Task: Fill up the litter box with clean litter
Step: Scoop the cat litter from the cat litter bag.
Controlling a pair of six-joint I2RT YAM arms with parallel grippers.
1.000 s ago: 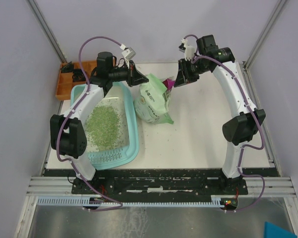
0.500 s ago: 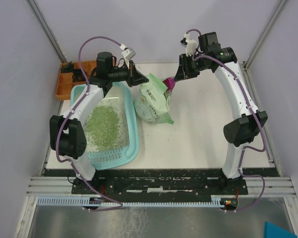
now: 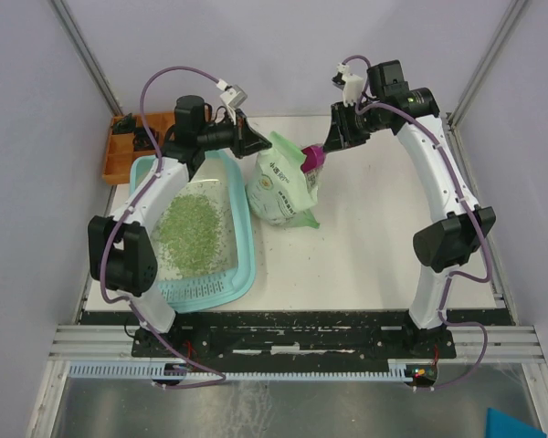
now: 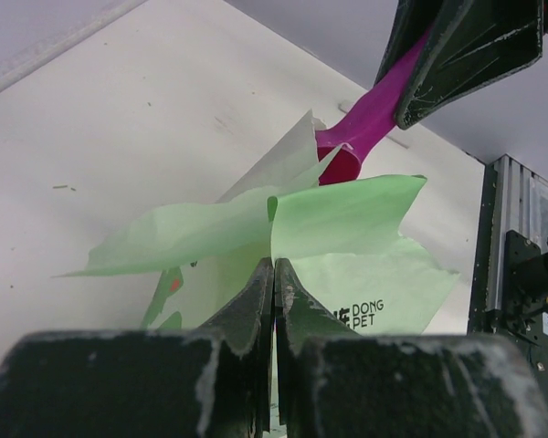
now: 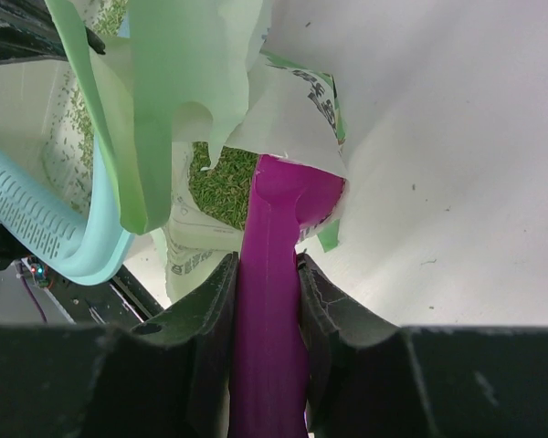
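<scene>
The litter box (image 3: 246,239), a light-teal tray with a grate strip at its near end, lies at the table's left. Clean litter (image 3: 190,228) covers part of its floor. Right of it stands the pale green bag (image 3: 281,187). My left gripper (image 3: 256,143) (image 4: 274,263) is shut on the bag's upper edge (image 4: 347,214), holding the mouth up. My right gripper (image 3: 328,146) (image 5: 267,260) is shut on the handle of the magenta scoop (image 3: 315,157) (image 5: 272,274). The scoop's bowl sits in the bag's mouth, above the green litter (image 5: 223,182) inside.
An orange compartment tray (image 3: 121,151) sits at the far left corner behind the litter box. The teal rim (image 5: 46,224) lies close beside the bag. Bare white tabletop (image 3: 374,237) stretches to the right of the bag, with grey walls around the cell.
My right gripper has hardly moved, and the magenta scoop still shows at the bag's mouth. The left gripper keeps its hold on the bag.
</scene>
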